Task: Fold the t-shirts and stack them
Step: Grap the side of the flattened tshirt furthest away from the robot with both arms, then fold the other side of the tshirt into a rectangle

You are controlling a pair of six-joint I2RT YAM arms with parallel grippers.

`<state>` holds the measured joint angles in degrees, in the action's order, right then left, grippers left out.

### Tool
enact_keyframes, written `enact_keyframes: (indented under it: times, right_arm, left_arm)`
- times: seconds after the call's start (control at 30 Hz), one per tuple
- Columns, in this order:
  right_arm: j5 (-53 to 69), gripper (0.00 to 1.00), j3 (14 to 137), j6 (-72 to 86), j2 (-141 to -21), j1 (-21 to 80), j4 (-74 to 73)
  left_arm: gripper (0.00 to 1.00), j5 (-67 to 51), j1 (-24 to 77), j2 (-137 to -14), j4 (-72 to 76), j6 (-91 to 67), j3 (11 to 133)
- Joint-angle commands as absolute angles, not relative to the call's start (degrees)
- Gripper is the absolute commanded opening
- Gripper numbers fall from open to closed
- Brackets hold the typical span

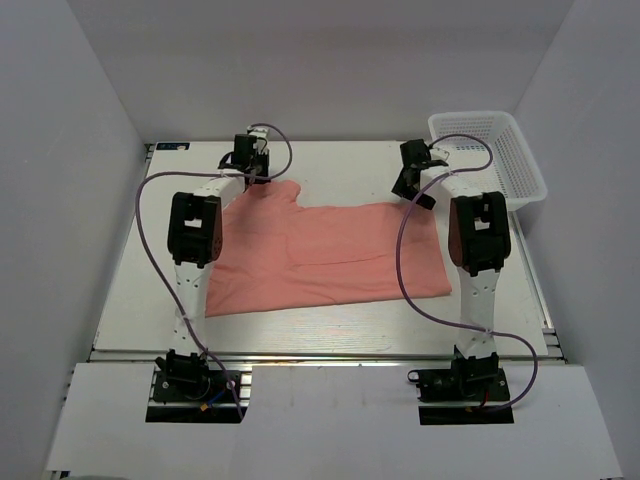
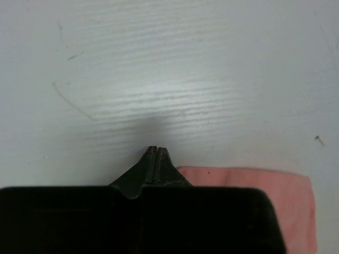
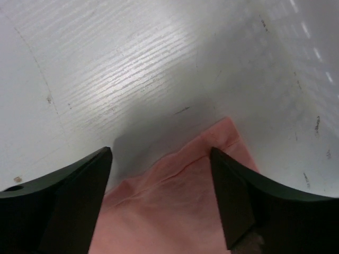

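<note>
Closest to the lens, the left gripper [image 2: 157, 152] has its two fingers pressed flat together over bare table [image 2: 159, 63], with the edge of the t-shirt [image 2: 254, 196] just behind them; whether any cloth is pinched underneath is hard to tell. Spread flat, the t-shirt lies left of the white mesh basket [image 1: 522, 172] and on its near side, its long axis running toward the basket, one sleeve [image 1: 268, 192] jutting from the far corner farthest from the basket. Over the far corner nearest the basket hangs the right gripper [image 3: 161, 152], fingers spread wide with that corner between them.
</note>
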<state>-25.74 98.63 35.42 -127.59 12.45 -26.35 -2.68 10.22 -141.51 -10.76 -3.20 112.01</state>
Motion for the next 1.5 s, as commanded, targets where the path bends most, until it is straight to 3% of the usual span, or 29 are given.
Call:
enact_keyframes:
  times: [0.0, 0.07, 0.17, 0.2, 0.4, 0.47, 1.03, 1.47]
  right_arm:
    - [-26.5, 0.77, 100.8, 36.7, -129.7, 12.0, -28.6]
    - [-25.8, 0.72, 101.2, 36.5, -130.6, 12.0, -28.6]
    - [-25.2, 0.55, 101.2, 36.3, -131.0, 12.0, -28.8]
    - [-25.2, 0.39, 101.2, 36.3, -131.0, 12.1, -29.0]
    - [-25.7, 0.15, 100.7, 35.7, -128.0, 12.2, -28.9]
    - [-26.5, 0.00, 99.6, 35.3, -126.3, 12.3, -28.9]
    - [-25.8, 0.00, 78.1, 30.7, -107.0, 14.2, -21.6]
    - [-27.2, 0.00, 73.8, 28.9, -100.5, 14.1, -22.9]
  left_arm:
    - [0.00, -1.0, 10.1, -135.3, -8.3, -2.8, 104.9]
    - [0.00, -0.3, 10.1, -131.5, -5.5, -3.4, 102.5]
    - [0.00, -0.3, 10.1, -127.0, -1.1, -3.4, 98.8]
    - [0.00, -0.3, 10.1, -126.1, 0.3, -3.4, 97.4]
    - [0.00, -4.4, 10.1, -120.2, 3.1, -3.4, 92.4]
    - [0.00, -4.4, 10.1, -117.0, 3.9, -4.0, 89.2]
    - [0.00, -4.0, 12.8, -80.3, 8.7, -6.2, 48.7]
    - [0.00, -1.5, 14.4, -50.1, 1.9, -15.9, 25.1]
